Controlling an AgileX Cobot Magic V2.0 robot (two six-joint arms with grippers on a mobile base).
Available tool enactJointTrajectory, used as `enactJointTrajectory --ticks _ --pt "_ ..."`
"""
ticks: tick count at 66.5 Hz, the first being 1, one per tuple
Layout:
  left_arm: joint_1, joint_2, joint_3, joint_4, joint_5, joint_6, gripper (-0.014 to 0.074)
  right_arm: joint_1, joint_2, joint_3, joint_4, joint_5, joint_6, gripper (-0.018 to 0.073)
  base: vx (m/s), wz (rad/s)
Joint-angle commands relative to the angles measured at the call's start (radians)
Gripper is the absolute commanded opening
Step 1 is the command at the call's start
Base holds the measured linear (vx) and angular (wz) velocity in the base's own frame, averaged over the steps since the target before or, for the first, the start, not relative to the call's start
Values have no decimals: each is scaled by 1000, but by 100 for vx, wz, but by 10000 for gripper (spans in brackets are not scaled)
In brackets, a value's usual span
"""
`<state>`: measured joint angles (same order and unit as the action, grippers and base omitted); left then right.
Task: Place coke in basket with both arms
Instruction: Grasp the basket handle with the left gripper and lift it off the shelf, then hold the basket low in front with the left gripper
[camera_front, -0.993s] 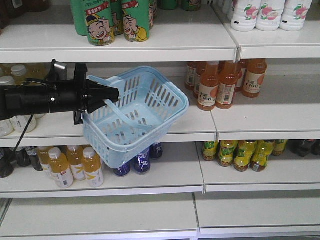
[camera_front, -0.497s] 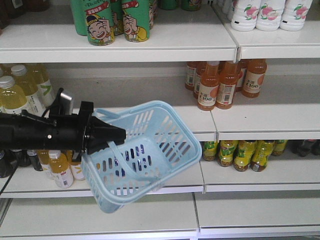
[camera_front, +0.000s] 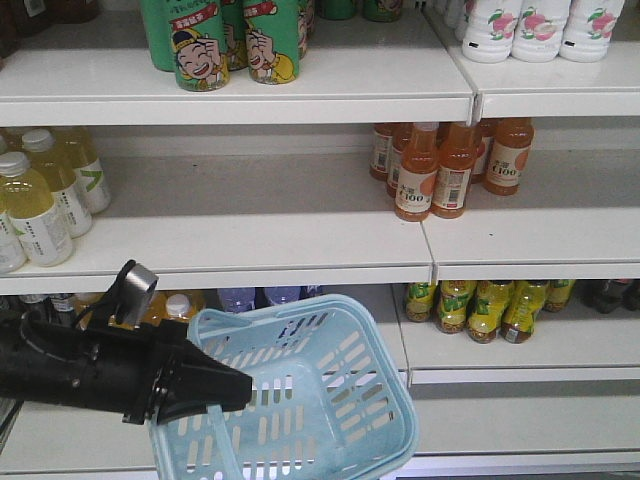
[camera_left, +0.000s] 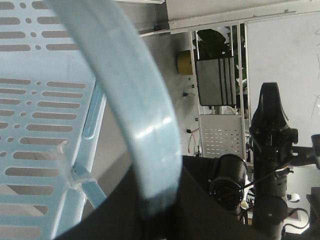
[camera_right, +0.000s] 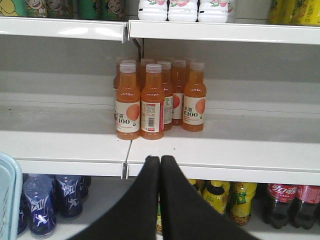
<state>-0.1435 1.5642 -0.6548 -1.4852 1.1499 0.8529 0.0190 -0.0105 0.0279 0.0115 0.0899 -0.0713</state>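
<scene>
**Left gripper (camera_front: 222, 385) holds basket (camera_front: 330, 410) low before drinks shelves (camera_front: 500, 425)**

The left gripper is clamped on the swing handle (camera_left: 147, 120) of the pale blue basket. The basket hangs tilted, mouth upward, in front of the lowest shelves. Just to its right, the right gripper (camera_right: 160, 161) holds nothing, its jaws pressed together and aimed at the shelving. Beyond it, orange C100 bottles (camera_right: 152, 100) stand on the middle shelf (camera_right: 225, 145), with dark cola bottles (camera_right: 280, 202) below them. Green cartoon cans (camera_front: 270, 40) stand on the top shelf.
</scene>
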Motion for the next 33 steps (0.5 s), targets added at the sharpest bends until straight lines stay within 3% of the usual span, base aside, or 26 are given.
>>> enactJointTrajectory --ticks 1,15,33 --pt "-5 -81 33 -56 100 32 -8 -6 -13 8 -4 -72 -1 -10 0 0" --pt "-5 -148 131 -57 100 63 -8 -6 -13 8 -4 -72 -1 -10 0 0" --pt "-5 -151 148 -57 100 64 -8 -6 -13 8 -4 -72 -1 -10 0 0"
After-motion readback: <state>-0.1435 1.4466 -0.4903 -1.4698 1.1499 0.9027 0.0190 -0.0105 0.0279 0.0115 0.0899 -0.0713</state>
